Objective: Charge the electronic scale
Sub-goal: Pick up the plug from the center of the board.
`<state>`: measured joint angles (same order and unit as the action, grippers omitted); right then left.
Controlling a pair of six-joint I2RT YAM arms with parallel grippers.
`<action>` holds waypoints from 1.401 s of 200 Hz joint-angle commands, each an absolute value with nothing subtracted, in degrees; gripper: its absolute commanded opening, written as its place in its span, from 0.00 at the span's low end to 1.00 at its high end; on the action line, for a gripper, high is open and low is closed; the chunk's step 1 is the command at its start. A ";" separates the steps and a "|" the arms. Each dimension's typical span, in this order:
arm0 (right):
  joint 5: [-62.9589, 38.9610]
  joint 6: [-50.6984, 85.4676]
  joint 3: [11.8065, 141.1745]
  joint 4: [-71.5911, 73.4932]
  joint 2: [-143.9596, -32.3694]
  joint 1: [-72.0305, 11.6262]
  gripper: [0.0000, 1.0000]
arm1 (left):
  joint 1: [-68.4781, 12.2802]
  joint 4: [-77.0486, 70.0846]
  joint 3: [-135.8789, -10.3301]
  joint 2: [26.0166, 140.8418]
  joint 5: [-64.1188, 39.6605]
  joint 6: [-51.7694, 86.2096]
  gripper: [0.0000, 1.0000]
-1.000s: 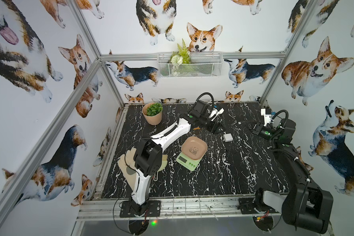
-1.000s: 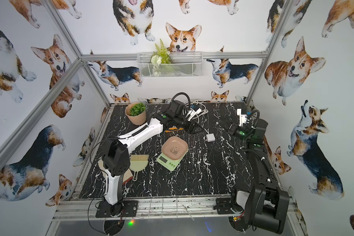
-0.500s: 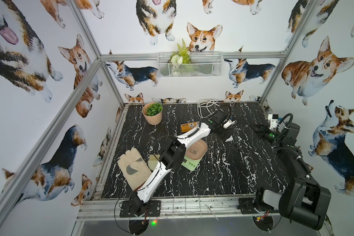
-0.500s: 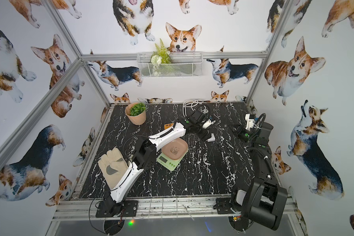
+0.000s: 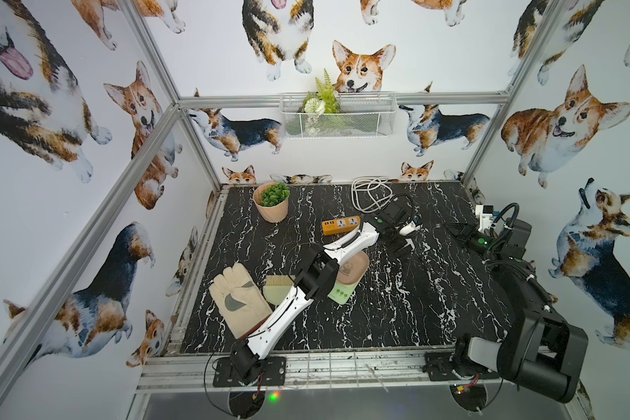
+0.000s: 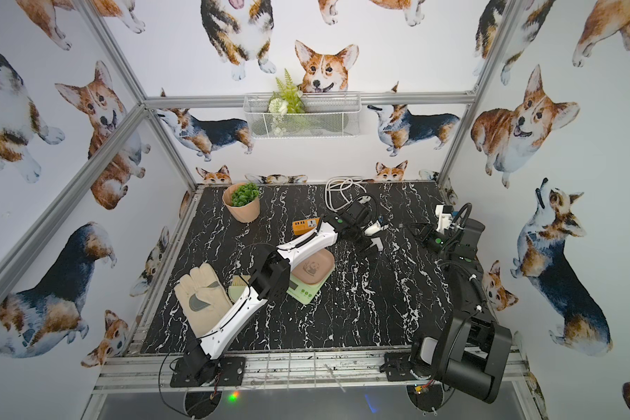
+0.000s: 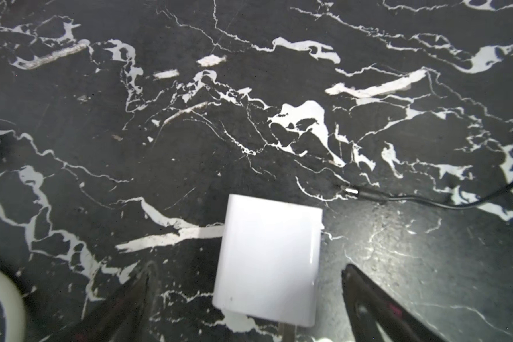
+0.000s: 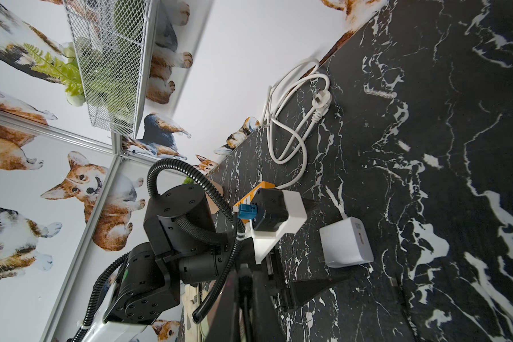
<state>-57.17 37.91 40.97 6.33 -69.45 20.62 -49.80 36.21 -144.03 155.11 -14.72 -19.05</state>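
Left wrist view: the left gripper [image 7: 248, 265], jaws apart astride the white square plastic charger [image 7: 268, 257], should lower and close squarely.

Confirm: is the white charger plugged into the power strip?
Unplugged: the white charger lies on the table between the left gripper's open fingers, apart from the orange power strip.

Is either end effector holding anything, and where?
Left end effector open astride the white charger, not gripping. Right end effector shut; any hold on the black cable cannot be told.
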 commanded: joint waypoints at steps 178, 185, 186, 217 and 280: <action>-58.86 39.14 40.34 8.53 -69.90 20.65 0.00 | -50.98 35.88 -144.87 156.45 -14.85 -16.92 0.57; -58.95 39.26 40.34 8.53 -69.96 20.65 0.00 | -50.98 35.78 -144.85 156.45 -14.93 -17.04 0.53; -58.96 39.28 40.34 8.53 -69.96 20.65 0.00 | -50.98 35.77 -144.85 156.45 -14.94 -17.05 0.52; -59.50 39.96 40.10 9.41 -70.05 20.65 0.00 | -50.98 35.94 -144.84 156.36 -15.47 -17.92 0.47; -59.42 40.13 40.18 9.23 -70.40 20.58 0.00 | -51.15 36.90 -144.76 156.36 -14.41 -19.08 0.54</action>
